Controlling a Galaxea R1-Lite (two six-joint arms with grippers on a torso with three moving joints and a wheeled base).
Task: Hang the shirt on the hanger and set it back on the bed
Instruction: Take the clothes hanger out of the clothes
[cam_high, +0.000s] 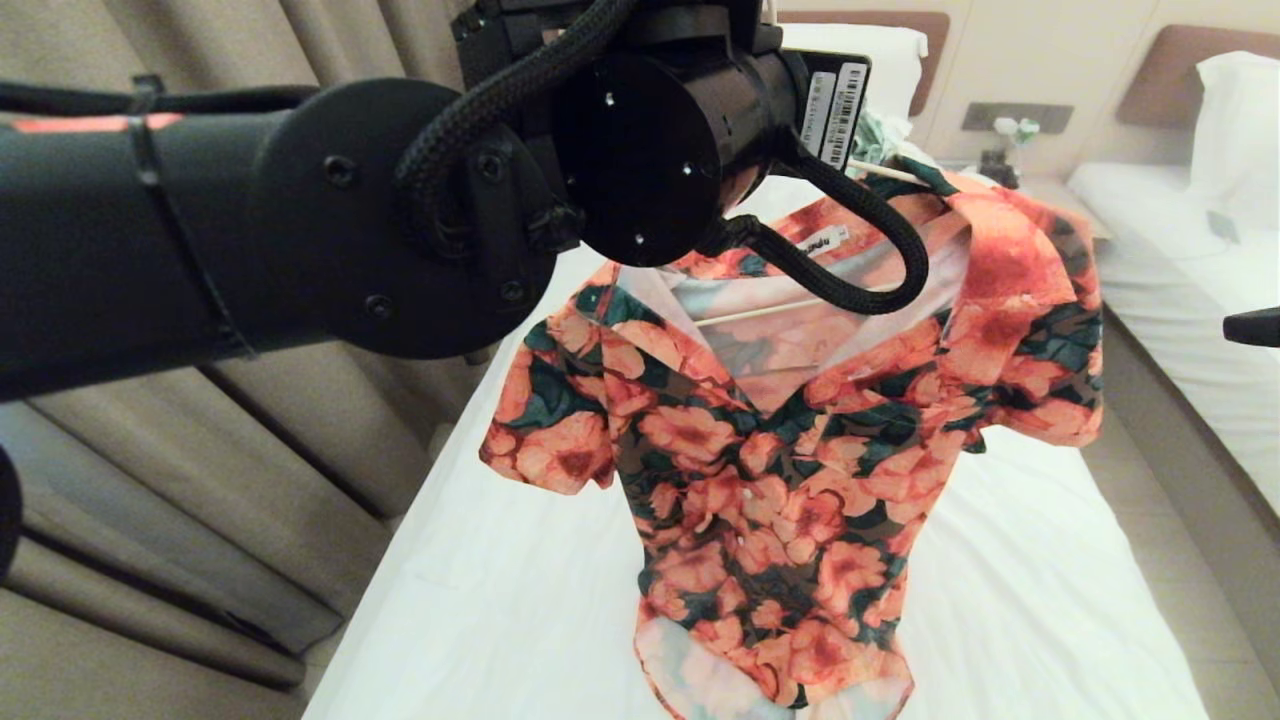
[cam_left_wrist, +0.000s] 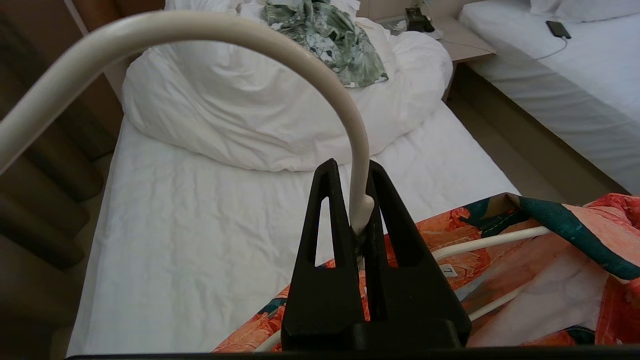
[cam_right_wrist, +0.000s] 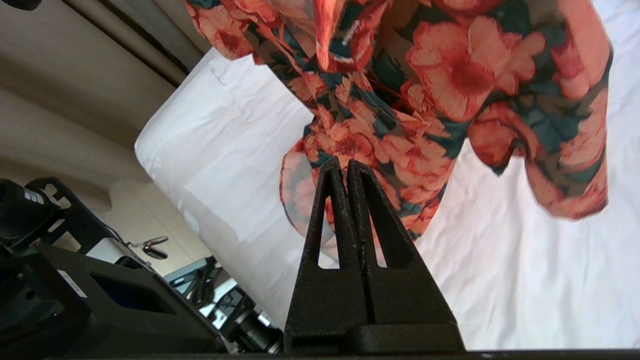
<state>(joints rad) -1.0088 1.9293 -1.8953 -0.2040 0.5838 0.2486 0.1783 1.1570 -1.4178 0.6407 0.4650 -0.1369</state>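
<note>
Two grippers, one garment, one hanger. Left gripper (cam_left_wrist: 361, 200): fingers pinched together on the neck of the hanger (cam_left_wrist: 250, 37), at the foot of its curved hook; the cream wire rises from between the fingertips and arcs over toward the camera. Left arm fills the upper left of the head view, raised over the bed (cam_high: 1000, 600).

Shirt (cam_high: 780, 480): orange-coral flowers on dark green and brown, short sleeves, collar open, small white neck label showing. It hangs on the hanger in the air above the white sheet, both shoulders draped over the wire arms, one of which shows pale through the open neck. Front placket with small white buttons faces the head camera; the hem dangles just above or at the sheet, contact not discernible.

Right gripper (cam_right_wrist: 347, 167): fingers fully closed against each other, nothing between them. In its wrist view the tips sit in front of the shirt's lower front; whether they touch the cloth cannot be told. Only a dark tip of the right arm shows at the right edge of the head view.

Bed, further items: bulky white duvet (cam_left_wrist: 260, 115) heaped toward the headboard, green-and-white leaf-patterned garment (cam_left_wrist: 330, 42) lying on top of it. Second bed (cam_high: 1180, 330) alongside to the right, across a strip of floor.
</note>
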